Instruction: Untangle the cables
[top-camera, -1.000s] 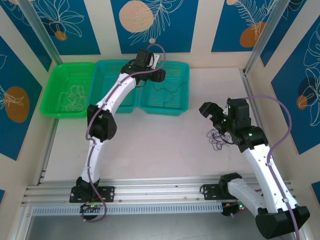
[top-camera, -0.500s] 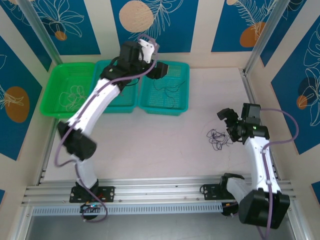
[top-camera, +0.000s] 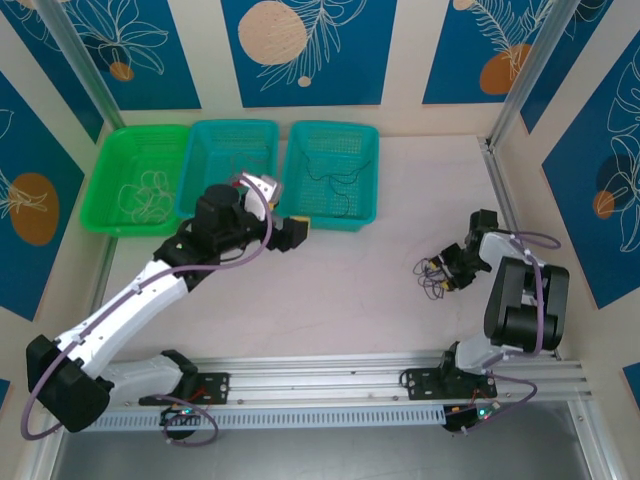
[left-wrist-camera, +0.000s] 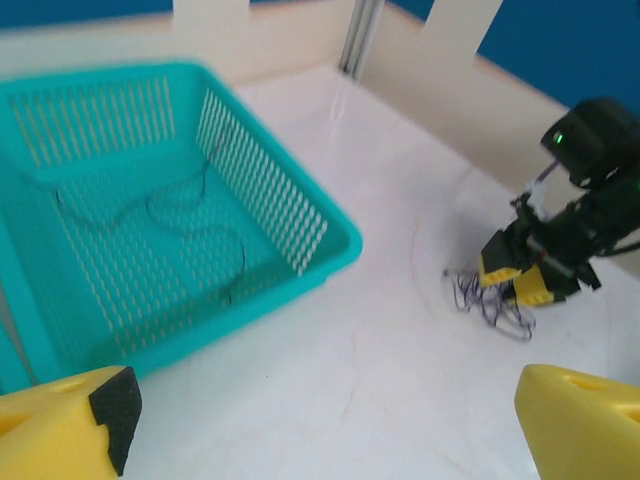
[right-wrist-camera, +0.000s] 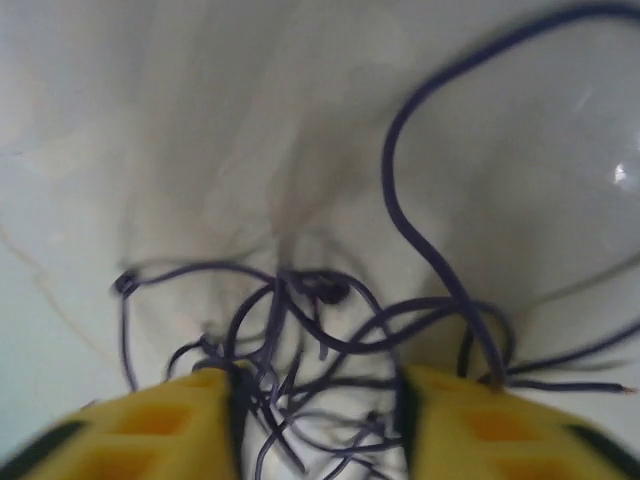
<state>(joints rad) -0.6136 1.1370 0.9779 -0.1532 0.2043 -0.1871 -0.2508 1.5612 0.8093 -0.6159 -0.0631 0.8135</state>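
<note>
A tangle of dark purple cables (top-camera: 432, 276) lies on the white table at the right. My right gripper (top-camera: 452, 270) is down on it. In the right wrist view its yellow fingers (right-wrist-camera: 160, 430) stand either side of the cables (right-wrist-camera: 320, 330), narrowed but open, with wires and table showing between the pads. My left gripper (top-camera: 292, 232) hangs open over the table in front of the teal baskets, with nothing in it. The left wrist view looks past its wide-apart fingertips (left-wrist-camera: 70, 420) at the cables (left-wrist-camera: 490, 305) and the right gripper (left-wrist-camera: 522, 278). A thin dark wire (left-wrist-camera: 150, 215) lies in the right teal basket (top-camera: 330, 215).
Three baskets stand in a row at the back: a green basket (top-camera: 105, 215) holding whitish wire loops (top-camera: 150, 190), a middle teal basket (top-camera: 232, 130), and the right teal one. An aluminium rail (top-camera: 320, 375) runs along the near edge. A wall post (top-camera: 500, 175) borders the right side.
My left arm has pulled back from above the baskets to high over the table, its jaws opening wider. My right gripper has dropped onto the purple tangle and its jaws have narrowed around it.
</note>
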